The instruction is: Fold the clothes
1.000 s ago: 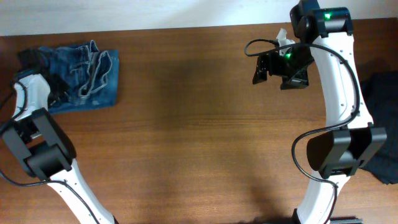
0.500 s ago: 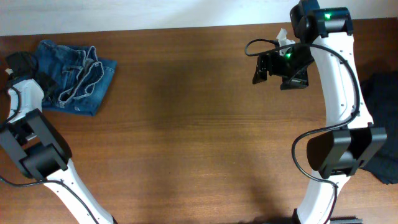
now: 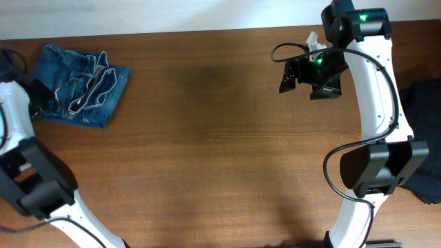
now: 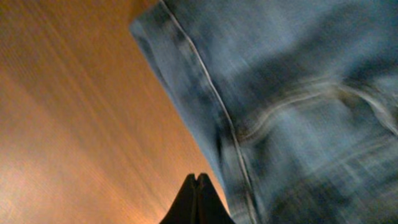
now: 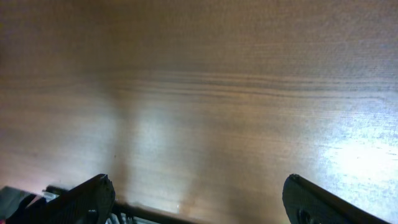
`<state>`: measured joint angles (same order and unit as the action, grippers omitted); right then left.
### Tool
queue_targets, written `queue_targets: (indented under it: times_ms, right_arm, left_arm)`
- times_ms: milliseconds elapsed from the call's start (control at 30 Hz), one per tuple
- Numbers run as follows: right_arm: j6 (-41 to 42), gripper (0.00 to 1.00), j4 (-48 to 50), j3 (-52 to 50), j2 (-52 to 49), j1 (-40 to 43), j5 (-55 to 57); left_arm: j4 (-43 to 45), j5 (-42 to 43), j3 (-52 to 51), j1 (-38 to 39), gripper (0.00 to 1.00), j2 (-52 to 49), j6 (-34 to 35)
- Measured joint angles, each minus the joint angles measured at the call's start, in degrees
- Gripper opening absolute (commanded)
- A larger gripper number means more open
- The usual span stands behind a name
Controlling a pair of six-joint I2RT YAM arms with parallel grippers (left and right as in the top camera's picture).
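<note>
Overhead: bundled jeans (image 3: 81, 86) on table (image 3: 207, 138), far left.

Dark cloth (image 3: 427, 110) lies at the right edge of a brown wooden table (image 3: 207, 138).

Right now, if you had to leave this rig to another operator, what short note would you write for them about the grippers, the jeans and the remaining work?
Left gripper: shut, with nothing visible in it. Its tips are just beside a stitched edge of the jeans.
Right gripper: open and empty, over the bare table on the right side, far from the jeans.
Jeans: a compact, rumpled bundle near the table's far left corner.
Done: the jeans are already gathered into that bundle.
Left: the bundle looks untidy, so it probably needs flattening and squaring. The left wrist view is blurred, so check it first.
</note>
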<state>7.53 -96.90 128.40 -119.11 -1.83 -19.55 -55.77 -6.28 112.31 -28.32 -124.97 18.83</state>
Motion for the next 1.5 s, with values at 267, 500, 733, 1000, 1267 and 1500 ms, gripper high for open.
queue_targets:
  times_ms: [267, 500, 733, 1000, 1267, 1500]
  right_arm:
    - [-0.2, 0.92, -0.1, 0.0, 0.0, 0.0, 0.0]
    - [-0.6, 0.92, -0.1, 0.0, 0.0, 0.0, 0.0]
    - [-0.7, 0.92, -0.1, 0.0, 0.0, 0.0, 0.0]
    - [-0.7, 0.92, -0.1, 0.0, 0.0, 0.0, 0.0]
    - [-0.7, 0.92, -0.1, 0.0, 0.0, 0.0, 0.0]
    - [-0.7, 0.91, -0.1, 0.0, 0.0, 0.0, 0.0]
  left_arm:
    - [-3.5, 7.1, -2.7, 2.5, 0.00, 2.9, -1.3]
    - [2.6, 9.8, -3.7, 2.8, 0.00, -5.4, -1.2]
    - [10.5, 14.7, -3.7, 2.2, 0.00, -10.9, 1.6]
    - [20.7, 17.4, -3.2, 2.2, 0.00, -12.9, 9.7]
    - [20.3, 20.3, -2.8, 2.2, 0.00, -13.3, 13.6]
    - [20.0, 32.4, -2.8, 4.6, 0.00, -14.3, 15.5]
